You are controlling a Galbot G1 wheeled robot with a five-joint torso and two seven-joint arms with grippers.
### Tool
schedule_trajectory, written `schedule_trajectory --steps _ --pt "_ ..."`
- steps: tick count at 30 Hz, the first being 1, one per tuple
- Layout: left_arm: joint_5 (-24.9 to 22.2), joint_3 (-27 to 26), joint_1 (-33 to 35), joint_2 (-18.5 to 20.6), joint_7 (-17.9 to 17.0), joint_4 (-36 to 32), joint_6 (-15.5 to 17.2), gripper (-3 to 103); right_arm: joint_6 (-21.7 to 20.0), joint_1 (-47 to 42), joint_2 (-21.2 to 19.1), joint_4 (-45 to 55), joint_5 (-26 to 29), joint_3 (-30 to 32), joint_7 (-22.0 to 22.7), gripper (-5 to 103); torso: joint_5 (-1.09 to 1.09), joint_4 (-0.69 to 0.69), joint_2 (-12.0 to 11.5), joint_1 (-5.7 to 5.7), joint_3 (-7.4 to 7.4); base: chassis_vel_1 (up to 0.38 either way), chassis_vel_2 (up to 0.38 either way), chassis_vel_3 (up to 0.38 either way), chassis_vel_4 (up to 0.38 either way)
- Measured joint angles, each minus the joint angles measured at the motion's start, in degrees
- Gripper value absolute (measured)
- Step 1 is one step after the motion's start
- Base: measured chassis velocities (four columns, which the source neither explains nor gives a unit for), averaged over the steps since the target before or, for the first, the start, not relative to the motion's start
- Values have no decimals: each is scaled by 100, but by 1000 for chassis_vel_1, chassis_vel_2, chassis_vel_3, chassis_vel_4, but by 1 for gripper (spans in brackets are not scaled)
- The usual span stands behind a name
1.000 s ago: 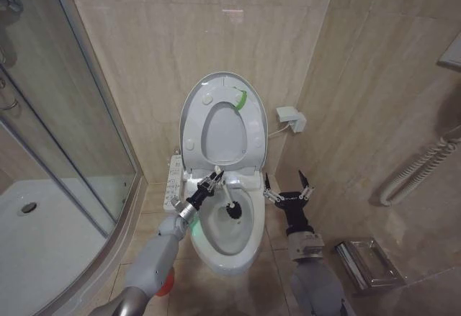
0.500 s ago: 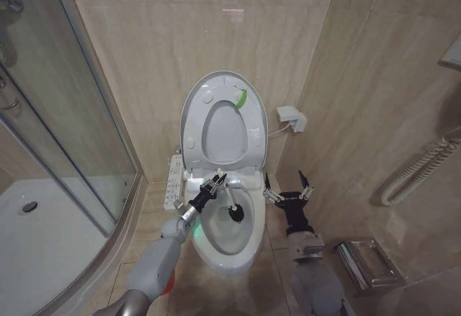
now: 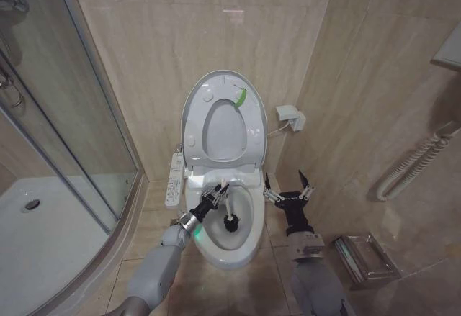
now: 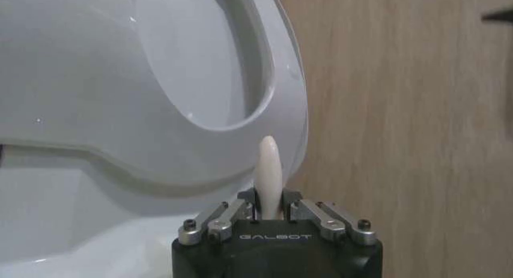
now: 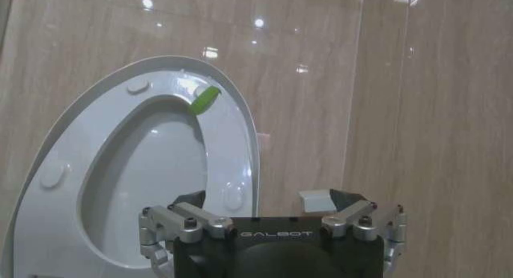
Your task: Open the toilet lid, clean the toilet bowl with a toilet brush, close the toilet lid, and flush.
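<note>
Now the left arm reaches forward from the lower left, its left gripper [image 3: 214, 198] over the back-left part of the toilet bowl [image 3: 245, 247], jaws clamped on the thin white handle of the toilet brush [image 3: 227, 208]. The handle slants down to the right, and the dark bristle head sits low inside the bowl, near its middle. In the left wrist view the handle's rounded tip [image 4: 268, 164] sticks up between the closed fingers. The right gripper [image 3: 288, 194] hovers just beside the bowl's right side, pointing forward with its jaws spread wide and nothing in them. The toilet lid [image 3: 200, 93] stands upright against the wall, with the ring-shaped seat [image 3: 253, 136] raised against it and a green strip [image 3: 241, 98] near the top. Beige tiles cover the walls and floor. A glass shower enclosure [image 3: 65, 150] stands on the left, a button panel [image 3: 173, 179] hangs at the bowl's left, and a small white wall box [image 3: 290, 117] is mounted right of the lid.
</note>
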Motion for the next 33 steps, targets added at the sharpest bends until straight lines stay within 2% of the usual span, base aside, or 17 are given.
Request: schedule_trajectory --steps 4,8,12,16,20,27,29,33 --pt "613 -17 -33 108 -71 37 -225 20 0 0 0 0 0 0 0 100 0 -1 0 0 0 0 0 0 0" --pt "712 -11 21 162 -108 -38 -278 20 0 0 0 0 0 0 0 100 0 1 0 0 0 0 0 0 0" --pt "442 44 86 164 -110 -236 -236 20 0 0 0 0 0 0 0 100 0 1 -1 1 1 0 0 0 0" --pt "-89 67 92 97 -83 -581 -110 20 0 0 0 0 0 0 0 100 0 -1 -1 1 1 0 0 0 0" --pt "-314 0 8 23 -21 -722 -43 20 0 0 0 0 0 0 0 100 0 -1 -1 0 1 0 0 0 0" --pt "-817 -54 -47 -54 99 -624 84 20 0 0 0 0 0 0 0 100 1 0 -1 1 1 0 0 0 0" --pt "-1113 -69 -25 -100 111 -500 197 20 0 0 0 1 0 0 0 100 1 0 -1 0 1 0 0 0 0" --pt "-1312 -180 -30 -188 161 -187 290 20 0 0 0 0 0 0 0 100 0 0 -1 0 0 0 0 0 0"
